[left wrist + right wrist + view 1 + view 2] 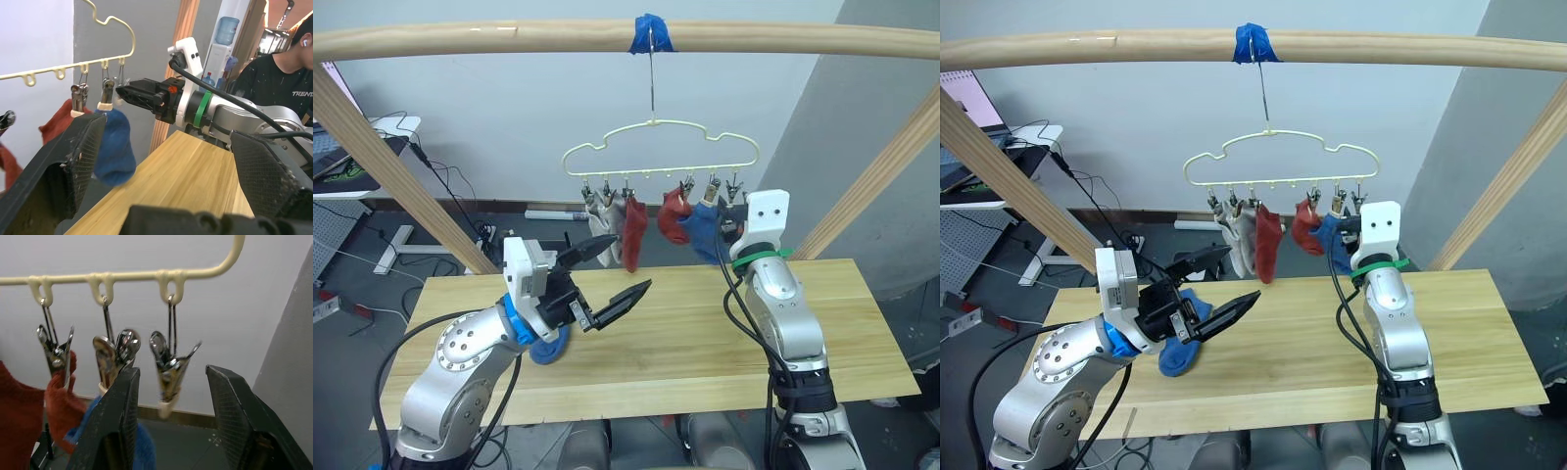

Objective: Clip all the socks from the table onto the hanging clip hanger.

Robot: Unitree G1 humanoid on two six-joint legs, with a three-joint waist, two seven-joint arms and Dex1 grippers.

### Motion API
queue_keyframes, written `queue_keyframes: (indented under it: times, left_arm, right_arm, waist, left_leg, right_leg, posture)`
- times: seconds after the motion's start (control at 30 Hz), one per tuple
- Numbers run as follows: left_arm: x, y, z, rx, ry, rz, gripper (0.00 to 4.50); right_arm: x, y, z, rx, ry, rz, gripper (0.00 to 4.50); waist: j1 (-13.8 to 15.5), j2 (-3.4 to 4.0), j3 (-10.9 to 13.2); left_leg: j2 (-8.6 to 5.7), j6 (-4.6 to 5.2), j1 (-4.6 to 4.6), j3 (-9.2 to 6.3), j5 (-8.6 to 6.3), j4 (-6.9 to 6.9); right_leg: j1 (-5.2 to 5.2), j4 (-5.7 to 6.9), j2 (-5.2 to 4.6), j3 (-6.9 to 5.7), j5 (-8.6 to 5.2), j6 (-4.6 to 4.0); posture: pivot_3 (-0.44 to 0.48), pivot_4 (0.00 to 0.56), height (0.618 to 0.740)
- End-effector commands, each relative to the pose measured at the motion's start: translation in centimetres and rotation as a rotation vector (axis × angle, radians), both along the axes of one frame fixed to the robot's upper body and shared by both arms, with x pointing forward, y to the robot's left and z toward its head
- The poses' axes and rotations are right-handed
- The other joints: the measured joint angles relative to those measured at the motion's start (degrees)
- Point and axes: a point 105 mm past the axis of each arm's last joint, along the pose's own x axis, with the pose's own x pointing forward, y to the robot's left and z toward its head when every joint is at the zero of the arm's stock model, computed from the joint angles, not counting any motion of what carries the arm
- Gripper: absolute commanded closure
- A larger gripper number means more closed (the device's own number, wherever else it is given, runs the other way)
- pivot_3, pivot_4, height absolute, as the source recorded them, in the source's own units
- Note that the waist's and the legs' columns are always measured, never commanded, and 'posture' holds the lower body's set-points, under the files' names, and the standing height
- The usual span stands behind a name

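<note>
The pale-yellow clip hanger (661, 147) hangs by its hook from the top pole. On its clips hang two light grey socks (601, 217), two rust-red socks (633, 233) and a blue sock (706, 231). A second blue sock (1178, 354) lies on the table (705, 333), partly under my left wrist. My left gripper (634, 262) is open and holds nothing, above the table and below the hanger's left end. My right gripper (171, 377) is raised to the hanger's right end, open, with the empty outermost clip (169, 368) between its fingers.
A wooden frame surrounds the table: a horizontal top pole (509, 39) and slanted side poles (391, 166). A person in a black shirt (274, 83) sits beyond the table's right side. Desks and cables stand on the floor at the back left.
</note>
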Motion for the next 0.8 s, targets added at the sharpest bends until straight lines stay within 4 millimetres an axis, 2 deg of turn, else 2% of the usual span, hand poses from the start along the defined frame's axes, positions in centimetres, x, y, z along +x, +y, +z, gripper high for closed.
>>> queue_keyframes:
  times: [0.03, 0.23, 0.8]
  left_arm:
    - [-0.8, -0.5, 1.0, -0.001, -0.053, -0.031, 0.0]
    - [-0.7, -0.6, 1.0, 0.0, -0.055, -0.033, 0.0]
    - [-0.7, -0.6, 1.0, 0.0, -0.055, -0.029, 0.0]
  right_arm:
    - [-0.7, 0.2, 1.5, -0.01, -0.059, 0.012, 2.27]
    - [-0.3, 0.0, 1.9, -0.005, -0.07, -0.015, 2.27]
    - [0.0, 1.1, 2.2, 0.004, -0.075, 0.014, 2.27]
  waist:
    - [-0.05, 0.0, 0.0]
    - [-0.04, 0.0, 0.0]
    - [0.03, 0.01, 0.01]
  left_leg:
    - [0.0, 0.0, 0.01, 0.01, 0.0, 0.0]
    - [0.0, 0.0, 0.03, 0.01, 0.0, 0.0]
    - [0.0, 0.0, 0.02, 0.0, 0.0, -0.01]
  right_leg:
    - [0.0, 0.0, 0.0, 0.0, 0.0, 0.0]
    - [0.0, 0.03, 0.0, 0.0, -0.01, -0.02]
    - [0.0, 0.01, 0.0, 0.0, -0.03, -0.05]
  posture:
    - [-0.075, 0.188, 0.74]
    - [-0.073, 0.189, 0.74]
    - [-0.069, 0.196, 0.74]
